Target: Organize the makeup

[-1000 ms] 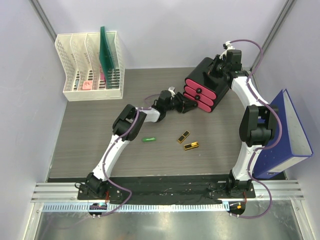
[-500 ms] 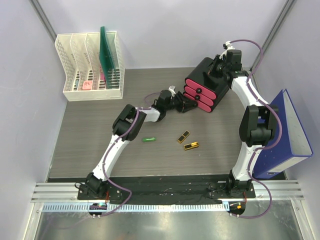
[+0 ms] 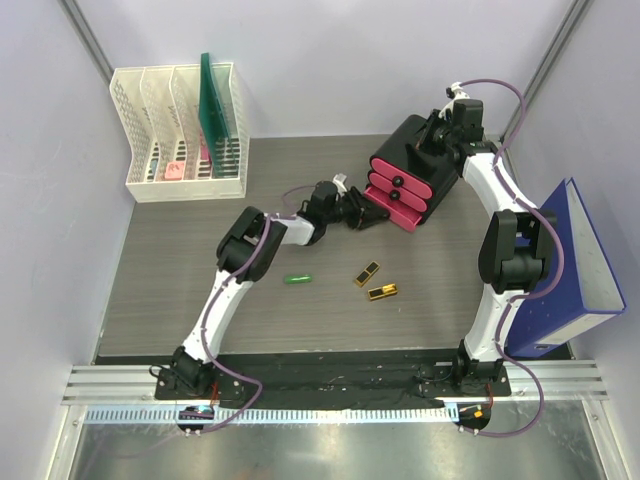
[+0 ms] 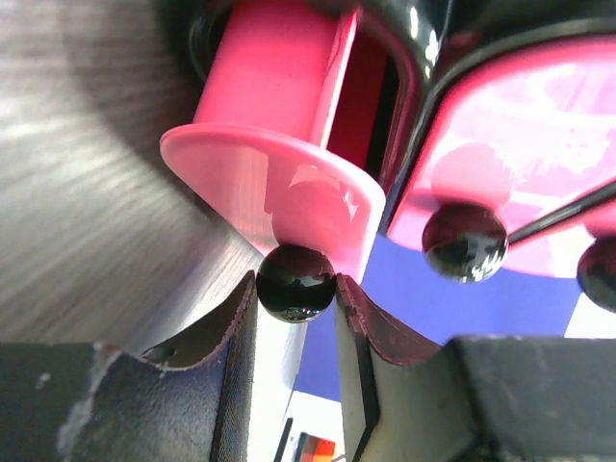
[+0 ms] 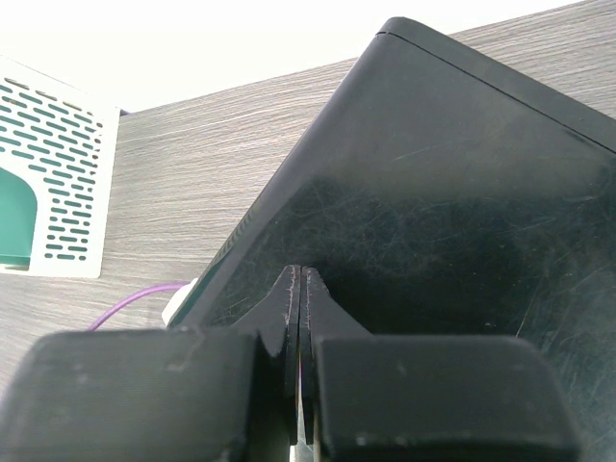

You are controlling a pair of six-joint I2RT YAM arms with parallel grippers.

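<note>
Drawer-opening step of the makeup tidy-up. Left fingers [image 4: 241,327] pinch the round black knob [image 4: 295,282] of one glossy pink plastic drawer [image 4: 279,144], which stands partly out of the black box with pink drawer fronts [image 3: 405,140]. Right fingers [image 5: 322,313], pressed together, rest on the box's top (apparently bracing it). Slim green tube [image 3: 298,279] and two gold-black sticks [image 3: 368,273] [image 3: 383,292] lie on the grey wood-grain worktop [image 3: 180,270] in front of the box, apart from it. Next move, as judged: a straight pull to widen the drawer, then release of the knob.
</note>
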